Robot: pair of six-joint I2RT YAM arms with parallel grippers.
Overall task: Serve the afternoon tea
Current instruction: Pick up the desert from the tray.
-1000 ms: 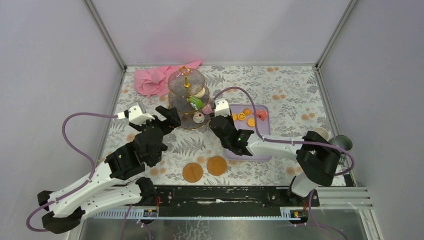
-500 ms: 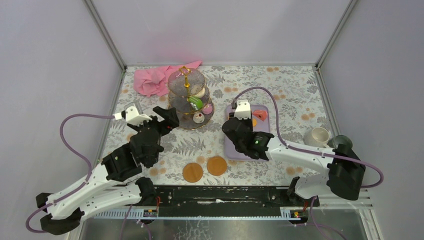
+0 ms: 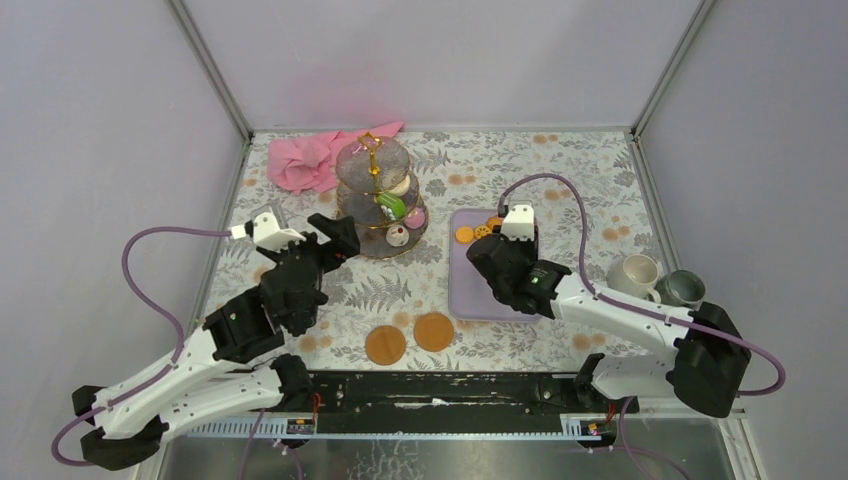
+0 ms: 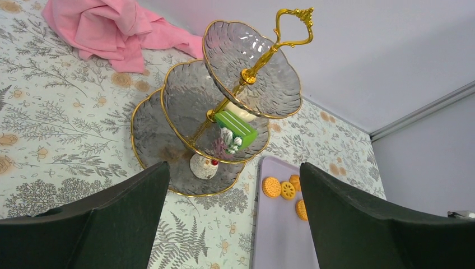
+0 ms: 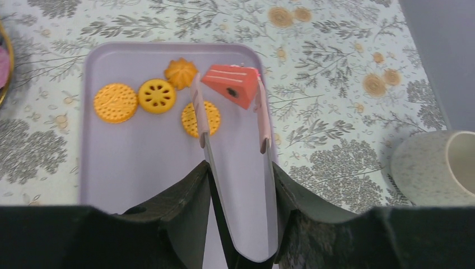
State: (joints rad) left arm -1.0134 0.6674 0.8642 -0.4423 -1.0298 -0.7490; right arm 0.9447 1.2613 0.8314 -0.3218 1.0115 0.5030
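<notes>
The three-tier glass stand [image 3: 380, 195] with a gold stem holds a green cake [image 4: 236, 128] and a white cupcake [image 4: 203, 166]. My left gripper [image 3: 340, 238] is open and empty just left of the stand's bottom tier; the left wrist view shows its jaws [image 4: 234, 168] wide apart. My right gripper [image 3: 508, 255] is over the lilac tray [image 3: 480, 300], shut on the pink tongs [image 5: 241, 185]. The tong arms flank a red cake slice [image 5: 231, 85]. Several orange biscuits [image 5: 115, 102] lie on the tray beside it. A cream mug [image 3: 635, 272] and a grey-green mug [image 3: 683, 288] stand at the right.
A pink cloth [image 3: 320, 155] lies at the back left behind the stand. Two brown round coasters [image 3: 385, 344] lie near the front edge between the arms. The cream mug [image 5: 434, 165] is close to the tray's right side. Grey walls enclose the table.
My right gripper has moved with the tongs from beside the stand rightward to over the tray, its tongs now around the red slice. The left arm has barely moved.
</notes>
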